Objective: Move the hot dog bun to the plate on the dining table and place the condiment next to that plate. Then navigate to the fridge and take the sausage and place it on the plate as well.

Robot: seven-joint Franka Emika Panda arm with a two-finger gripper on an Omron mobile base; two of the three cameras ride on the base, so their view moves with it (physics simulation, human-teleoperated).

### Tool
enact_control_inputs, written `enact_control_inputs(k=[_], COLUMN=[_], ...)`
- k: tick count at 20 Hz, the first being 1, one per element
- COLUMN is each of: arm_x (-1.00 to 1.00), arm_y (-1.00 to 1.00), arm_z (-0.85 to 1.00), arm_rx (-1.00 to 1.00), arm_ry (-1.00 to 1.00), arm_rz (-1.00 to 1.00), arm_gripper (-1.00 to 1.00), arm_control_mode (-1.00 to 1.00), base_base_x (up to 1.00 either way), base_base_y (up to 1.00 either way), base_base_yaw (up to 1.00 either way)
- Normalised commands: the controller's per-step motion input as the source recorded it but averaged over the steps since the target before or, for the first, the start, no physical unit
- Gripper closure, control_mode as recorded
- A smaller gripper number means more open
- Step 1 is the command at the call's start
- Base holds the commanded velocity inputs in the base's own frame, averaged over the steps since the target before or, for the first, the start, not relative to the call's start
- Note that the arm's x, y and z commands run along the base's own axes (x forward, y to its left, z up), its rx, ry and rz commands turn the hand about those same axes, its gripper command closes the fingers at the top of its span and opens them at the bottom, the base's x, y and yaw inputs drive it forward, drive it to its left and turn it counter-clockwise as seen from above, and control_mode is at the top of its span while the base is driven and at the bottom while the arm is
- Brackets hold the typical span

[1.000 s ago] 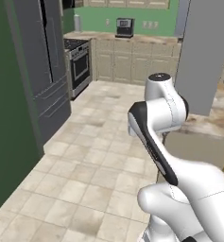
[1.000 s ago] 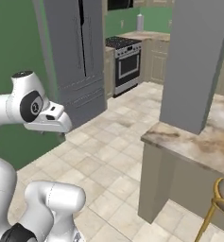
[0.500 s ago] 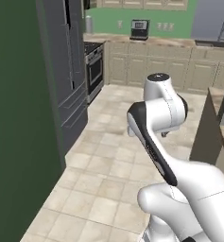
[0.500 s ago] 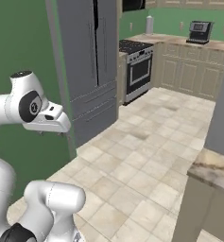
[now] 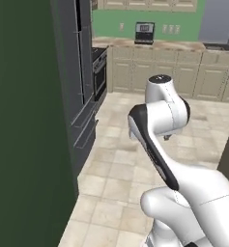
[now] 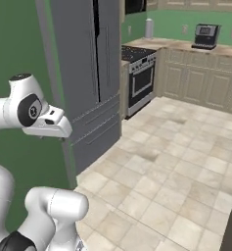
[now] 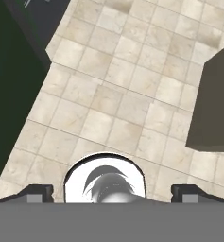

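The fridge (image 5: 79,72) is a tall dark grey unit with both doors shut, standing left of the arm; in the right base view the fridge (image 6: 90,73) rises just beyond the hand. My gripper (image 7: 113,191) points down at the tiled floor, fingertips (image 7: 38,191) wide apart, open, with nothing between them. The hot dog bun, plate, condiment, sausage and dining table are out of view.
A dark green wall (image 5: 24,125) fills the near left. A steel stove (image 6: 139,78) stands past the fridge, then cream cabinets (image 6: 200,83) with a small appliance (image 6: 206,35) on the counter. A dark block (image 7: 212,104) sits at the right over the tiled floor (image 6: 176,166).
The whole picture has shifted, so the base has moved: the fridge and green wall are nearer and larger, and the marbled top has left the right base view. The arm's pose looks the same.
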Motion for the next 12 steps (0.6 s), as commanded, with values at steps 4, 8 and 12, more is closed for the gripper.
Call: enact_control_inputs(k=[4,8,12], arm_x=[0.0,0.0,0.0], arm_y=[0.0,0.0,0.0], arm_z=[0.0,0.0,0.0], arm_rx=[0.0,0.0,0.0], arm_ry=[0.0,0.0,0.0], arm_rz=[0.0,0.0,0.0], arm_gripper=[-1.0,-1.0,-1.0], arm_control_mode=[1.0,1.0,1.0], base_base_x=[1.0,1.0,1.0], base_base_y=[0.01,-0.09,-0.22], base_base_yaw=[-0.12,-0.07,0.0])
